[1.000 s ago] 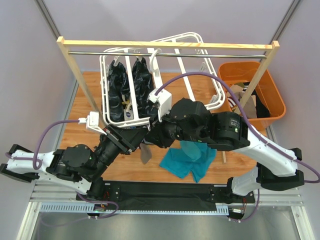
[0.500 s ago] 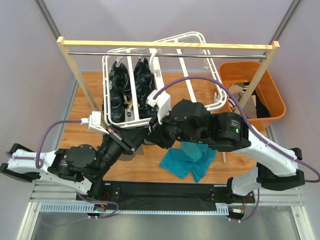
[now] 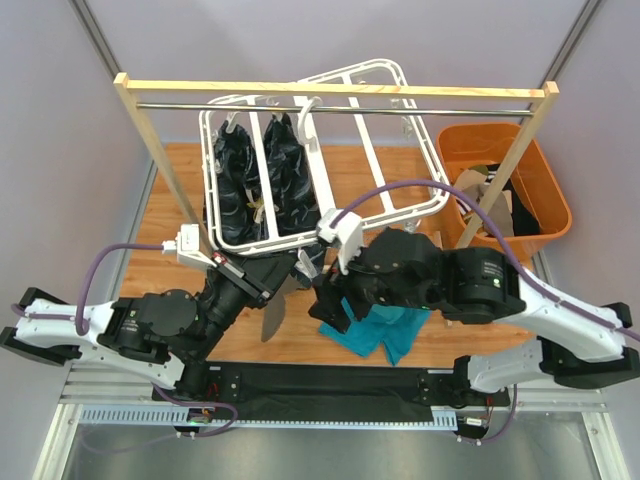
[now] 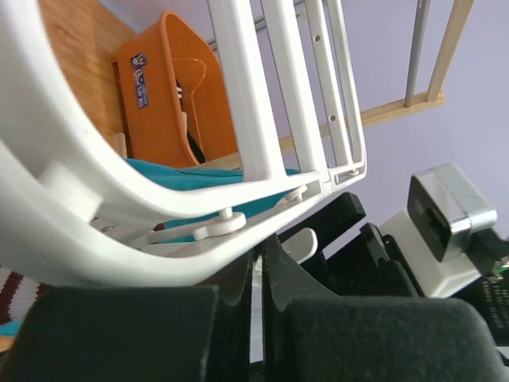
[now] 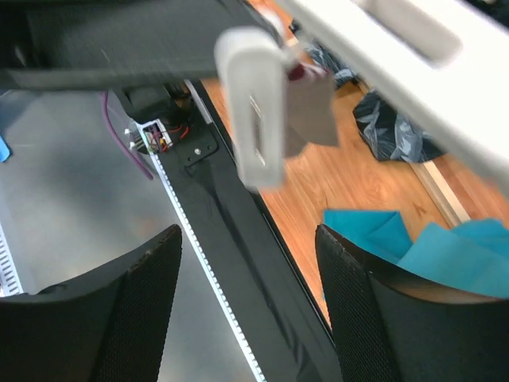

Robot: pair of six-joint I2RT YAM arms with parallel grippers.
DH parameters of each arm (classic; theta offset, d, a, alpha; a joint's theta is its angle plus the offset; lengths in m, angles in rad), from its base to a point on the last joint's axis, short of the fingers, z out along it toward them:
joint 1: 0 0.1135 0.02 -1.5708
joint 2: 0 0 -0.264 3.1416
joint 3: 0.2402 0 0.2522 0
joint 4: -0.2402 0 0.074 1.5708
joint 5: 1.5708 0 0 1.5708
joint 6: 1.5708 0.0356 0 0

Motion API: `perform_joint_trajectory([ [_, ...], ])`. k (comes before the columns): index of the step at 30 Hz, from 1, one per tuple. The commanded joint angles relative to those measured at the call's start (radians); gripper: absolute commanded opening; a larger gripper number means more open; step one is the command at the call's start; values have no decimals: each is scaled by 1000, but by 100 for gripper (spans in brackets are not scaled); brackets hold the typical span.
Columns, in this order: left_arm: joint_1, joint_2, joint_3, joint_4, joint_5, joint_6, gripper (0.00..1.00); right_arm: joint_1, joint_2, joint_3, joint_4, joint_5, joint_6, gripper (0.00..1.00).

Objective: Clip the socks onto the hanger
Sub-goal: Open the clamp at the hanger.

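The white hanger [image 3: 322, 150] hangs from the rack's rail, with two black socks [image 3: 265, 180] clipped in its left half. A grey-brown sock [image 3: 273, 314] dangles under the hanger's near rim. Teal socks [image 3: 385, 328] lie on the table. My left gripper [image 3: 291, 273] is shut just under the near rim [image 4: 159, 239], beside a white clip; I cannot tell whether anything thin is nipped. My right gripper [image 5: 250, 306] stands open and empty, below and apart from the clip and the grey-brown sock [image 5: 314, 111].
A wooden rack [image 3: 335, 90] with a metal rail spans the back. An orange bin [image 3: 505, 175] holding more cloth stands at the right. A black strip [image 3: 330, 385] runs along the table's near edge. A red-and-white striped edge [image 4: 16, 290] shows at lower left.
My right gripper has opened and drawn back toward the near edge, leaving the grey-brown sock hanging. My left gripper has shut. The hanger has swung slightly.
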Motion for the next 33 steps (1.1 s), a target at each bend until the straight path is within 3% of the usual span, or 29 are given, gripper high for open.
perform_joint_trajectory([
  [1,-1,5,12,-47,-35,-95,0,18,-175,-135,151,47,10,70],
  [6,-1,-3,-8,-59,-44,-190,0,46,-305,-316,436,47,-82,58],
  [14,-1,-27,-84,19,-40,-291,0,72,-364,-475,758,147,-206,52],
  [23,-1,-27,-78,73,5,-294,0,70,-368,-534,901,178,-286,46],
  [33,-1,-23,-83,76,17,-307,0,72,-342,-528,892,170,-284,36],
])
